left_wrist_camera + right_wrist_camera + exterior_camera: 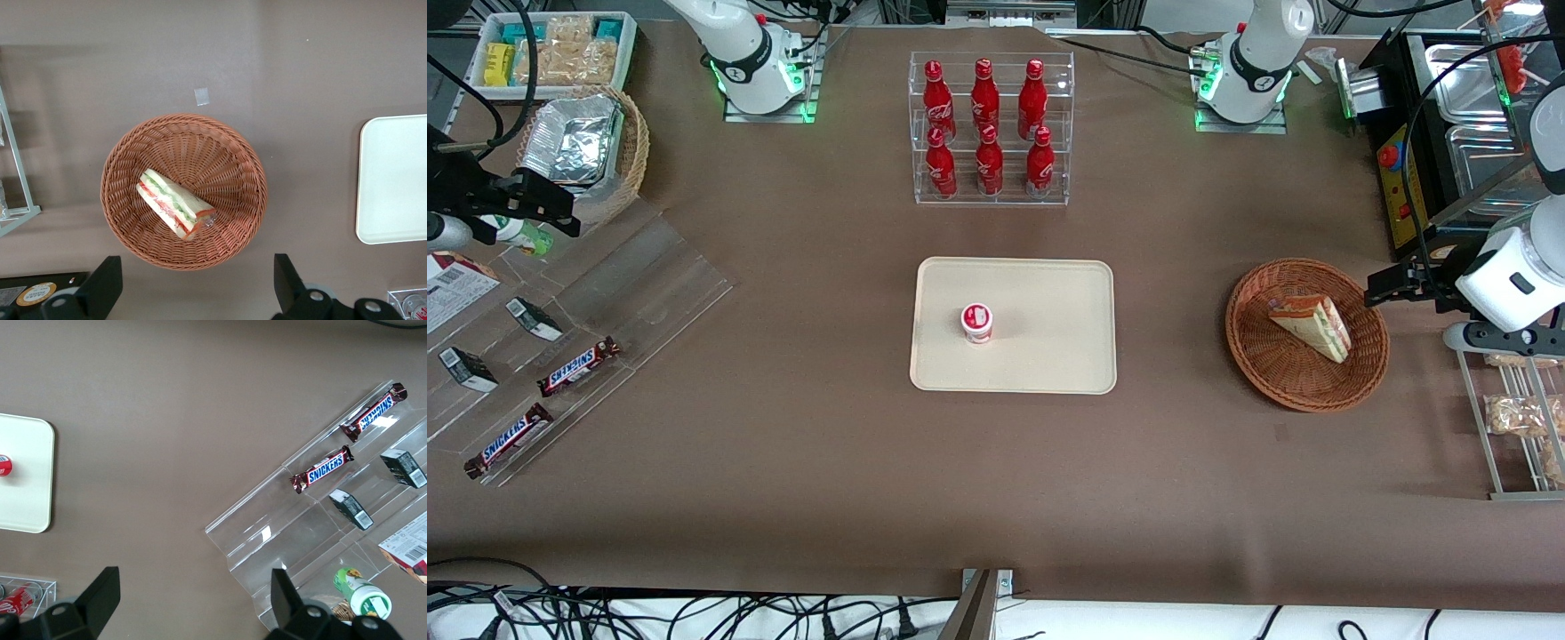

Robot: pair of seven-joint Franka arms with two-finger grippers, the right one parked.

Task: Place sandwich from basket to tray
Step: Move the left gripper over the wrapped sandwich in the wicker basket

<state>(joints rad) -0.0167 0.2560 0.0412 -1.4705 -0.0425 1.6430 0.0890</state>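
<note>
A: Where is the gripper [193,290] right now?

B: It hangs above the table at the working arm's end, beside the basket [1249,351] and clear of it. Its two fingers [100,283] stand wide apart with nothing between them.

A: And the sandwich [1312,326]?

B: It lies in the basket, below the gripper and a little off to one side of it, flat on the wicker. In the wrist view the sandwich [176,211] sits near the middle of the basket.

A: The tray [1049,356]?

B: It is well apart from the gripper, toward the middle of the table. A small red-and-white cup [977,323] stands on it. The gripper touches nothing.
</note>
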